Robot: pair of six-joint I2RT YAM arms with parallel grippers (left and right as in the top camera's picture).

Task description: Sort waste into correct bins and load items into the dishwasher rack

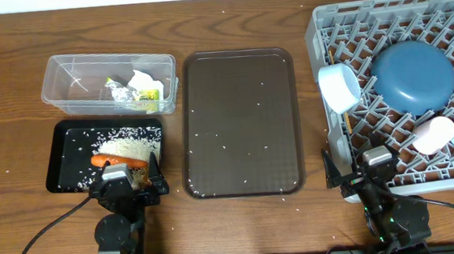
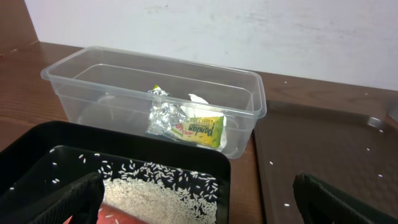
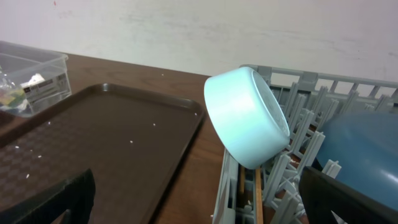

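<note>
Two bins hold the waste: the wrapper [image 1: 144, 86] lies in the clear tub [image 1: 53, 80], well ahead of the left gripper [image 2: 196, 186], while the rice [image 1: 127, 141] and the carrot [image 1: 114, 159] lie in the black tray [image 1: 56, 166], close beneath its spread fingers. The white bowl [image 3: 245, 118] leans on the rack [image 1: 445, 4] edge, just ahead of the right gripper [image 3: 196, 193] — fingers likewise apart, holding nothing.

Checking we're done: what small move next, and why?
Likely pull the left hand back to rest: the wrapper sits in the clear tub, rice and carrot in the black tray, bowls and cups in the rack. It and the right hand are open, empty. Stray grains dot the brown tray.
</note>
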